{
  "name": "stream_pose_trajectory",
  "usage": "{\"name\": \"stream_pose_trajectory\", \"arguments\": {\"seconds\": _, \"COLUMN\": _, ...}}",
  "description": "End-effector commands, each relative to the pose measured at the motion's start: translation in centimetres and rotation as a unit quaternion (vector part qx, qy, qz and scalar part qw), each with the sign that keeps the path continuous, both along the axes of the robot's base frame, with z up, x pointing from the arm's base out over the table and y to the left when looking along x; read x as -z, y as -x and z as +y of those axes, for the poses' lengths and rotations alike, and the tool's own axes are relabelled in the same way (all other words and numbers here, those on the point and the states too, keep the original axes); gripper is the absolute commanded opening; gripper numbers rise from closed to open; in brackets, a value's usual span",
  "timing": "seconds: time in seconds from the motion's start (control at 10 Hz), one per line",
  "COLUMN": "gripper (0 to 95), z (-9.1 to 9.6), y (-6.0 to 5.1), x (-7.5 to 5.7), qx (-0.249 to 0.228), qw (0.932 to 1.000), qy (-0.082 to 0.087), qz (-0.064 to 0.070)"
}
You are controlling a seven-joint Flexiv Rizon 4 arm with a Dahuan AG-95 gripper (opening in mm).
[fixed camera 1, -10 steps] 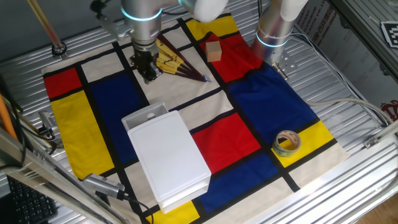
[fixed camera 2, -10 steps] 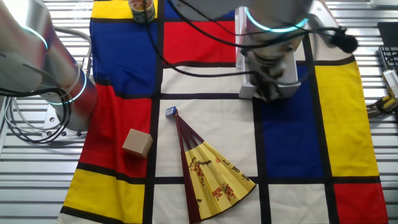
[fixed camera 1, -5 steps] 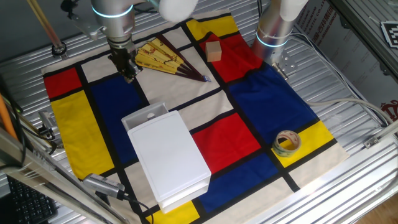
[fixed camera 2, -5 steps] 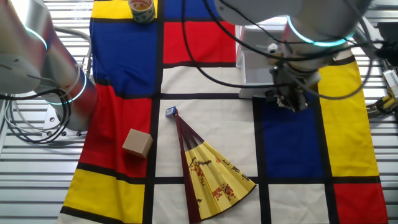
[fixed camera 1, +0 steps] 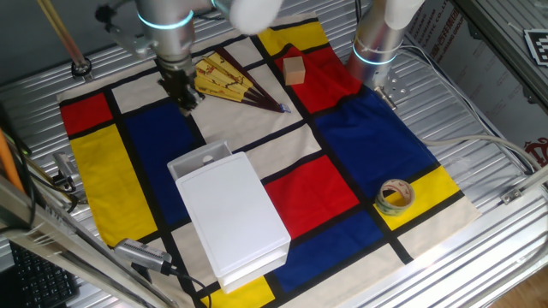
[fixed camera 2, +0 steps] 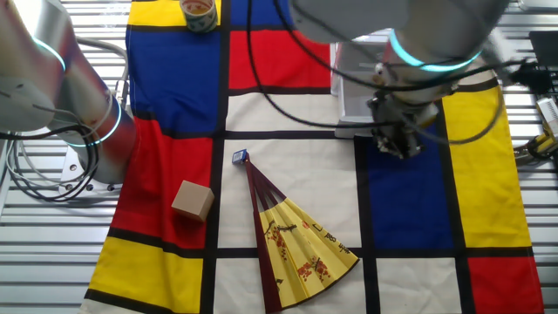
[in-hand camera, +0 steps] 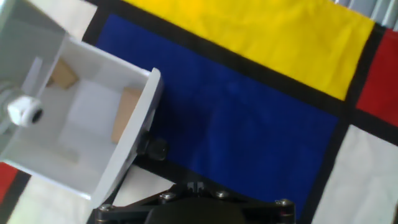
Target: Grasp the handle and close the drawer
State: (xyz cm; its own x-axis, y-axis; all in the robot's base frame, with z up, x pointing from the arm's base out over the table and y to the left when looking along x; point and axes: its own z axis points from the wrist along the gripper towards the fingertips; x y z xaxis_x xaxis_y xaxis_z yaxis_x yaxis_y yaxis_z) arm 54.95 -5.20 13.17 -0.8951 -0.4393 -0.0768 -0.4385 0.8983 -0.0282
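Note:
The flat white box (fixed camera 1: pixel 235 218) lies on the checked cloth with its drawer (fixed camera 1: pixel 199 161) pulled out toward the far side. In the hand view the open drawer (in-hand camera: pixel 81 134) sits at the left, and the handle (in-hand camera: pixel 156 148) is a small shadowed knob jutting from its front face. My gripper (fixed camera 1: pixel 186 98) hangs over the blue patch beyond the drawer front, apart from the handle. Its fingertips look pressed together and hold nothing. In the other fixed view my gripper (fixed camera 2: pixel 399 144) is just in front of the drawer's front rim (fixed camera 2: pixel 349 129).
A paper fan (fixed camera 1: pixel 229 81) lies right of the gripper. A tan wooden cube (fixed camera 1: pixel 294 70) and a second robot arm (fixed camera 1: pixel 377 38) stand at the back right. A tape roll (fixed camera 1: pixel 395 196) lies at the right. Tan pieces (in-hand camera: pixel 124 113) show inside the drawer.
The gripper moved a little left by the drawer front, then shifted slightly back right. The box and drawer have not moved.

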Motion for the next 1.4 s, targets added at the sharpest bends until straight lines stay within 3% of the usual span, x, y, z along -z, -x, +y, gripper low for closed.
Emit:
{"name": "stream_pose_trajectory", "arguments": {"seconds": 0.1, "gripper": 0.0, "z": 0.4, "y": -0.1, "x": 1.2, "qx": -0.054, "qw": 0.9986, "qy": -0.001, "qz": -0.001}}
{"name": "stream_pose_trajectory", "arguments": {"seconds": 0.3, "gripper": 0.0, "z": 1.2, "y": 0.1, "x": 1.8, "qx": -0.098, "qw": 0.9951, "qy": 0.012, "qz": 0.0}}
{"name": "stream_pose_trajectory", "arguments": {"seconds": 0.4, "gripper": 0.0, "z": 1.9, "y": 0.1, "x": 2.2, "qx": -0.15, "qw": 0.9886, "qy": 0.018, "qz": 0.0}}
{"name": "stream_pose_trajectory", "arguments": {"seconds": 0.5, "gripper": 0.0, "z": 2.0, "y": 0.1, "x": 2.3, "qx": -0.164, "qw": 0.9863, "qy": 0.02, "qz": 0.0}}
{"name": "stream_pose_trajectory", "arguments": {"seconds": 0.7, "gripper": 0.0, "z": 2.2, "y": 0.1, "x": 2.5, "qx": -0.22, "qw": 0.9751, "qy": 0.027, "qz": 0.005}}
{"name": "stream_pose_trajectory", "arguments": {"seconds": 1.1, "gripper": 0.0, "z": 2.1, "y": 0.0, "x": 2.5, "qx": -0.33, "qw": 0.943, "qy": 0.042, "qz": 0.009}}
{"name": "stream_pose_trajectory", "arguments": {"seconds": 1.2, "gripper": 0.0, "z": 2.2, "y": 0.0, "x": 2.5, "qx": -0.362, "qw": 0.9307, "qy": 0.051, "qz": 0.007}}
{"name": "stream_pose_trajectory", "arguments": {"seconds": 1.4, "gripper": 0.0, "z": 2.2, "y": -0.1, "x": 2.5, "qx": -0.421, "qw": 0.9055, "qy": 0.049, "qz": 0.003}}
